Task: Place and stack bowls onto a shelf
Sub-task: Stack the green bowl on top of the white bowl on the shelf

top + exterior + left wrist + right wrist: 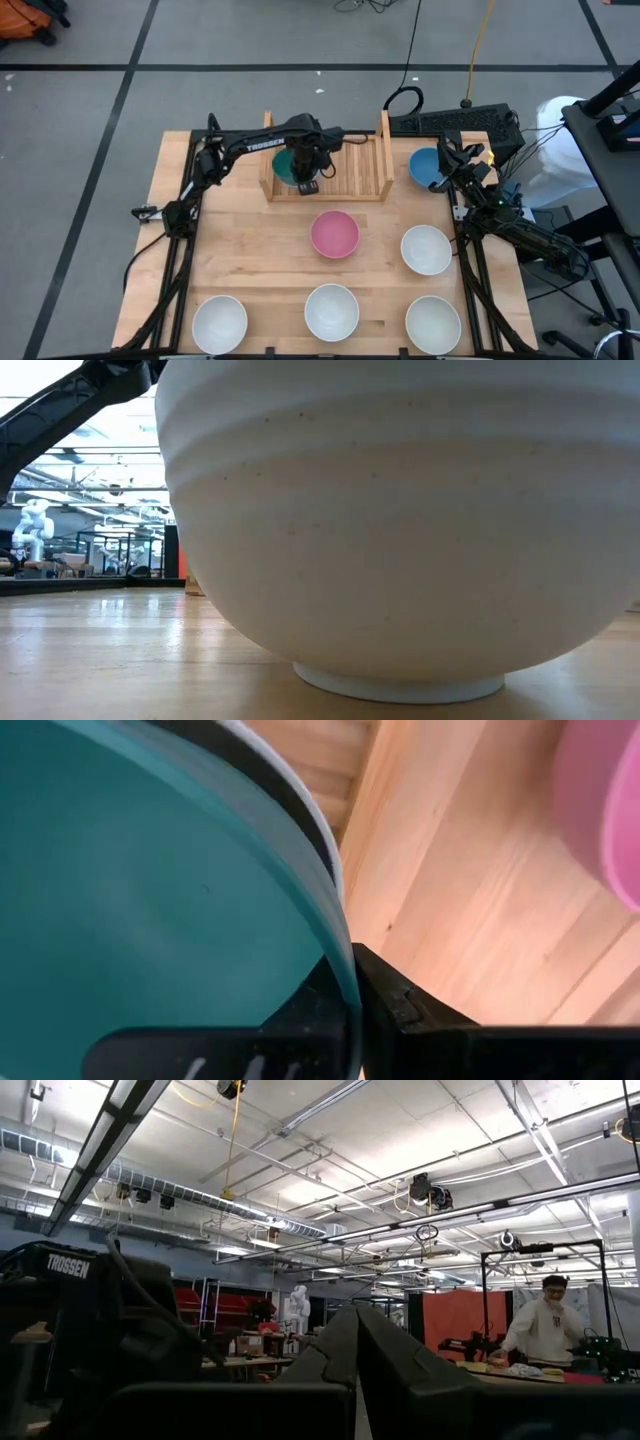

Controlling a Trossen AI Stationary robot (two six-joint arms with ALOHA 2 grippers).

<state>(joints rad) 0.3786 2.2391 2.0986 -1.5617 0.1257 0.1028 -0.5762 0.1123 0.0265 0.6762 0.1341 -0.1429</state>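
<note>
Placing is the step in hand: the left tool (306, 172) pinches the rim of the teal bowl (288, 165), one finger inside and one outside, and holds it over the left half of the shelf (350, 165), which stands at the desk's (260, 260) far edge. In the left wrist view a white rim (300, 795) shows just behind the teal one, so the bowl seems to sit in or on a white bowl already there, though how fully it has seated cannot be told. The right tool (356, 1342) is pressed together, holds nothing, and waits raised at the desk's right edge near the blue bowl (428, 167). The pink bowl (334, 233) lies mid-desk, one white bowl (426, 249) near the right edge and three more along the near edge. Next, I judge, the left tool must spread to free the rim, lift clear, then go for another bowl.
</note>
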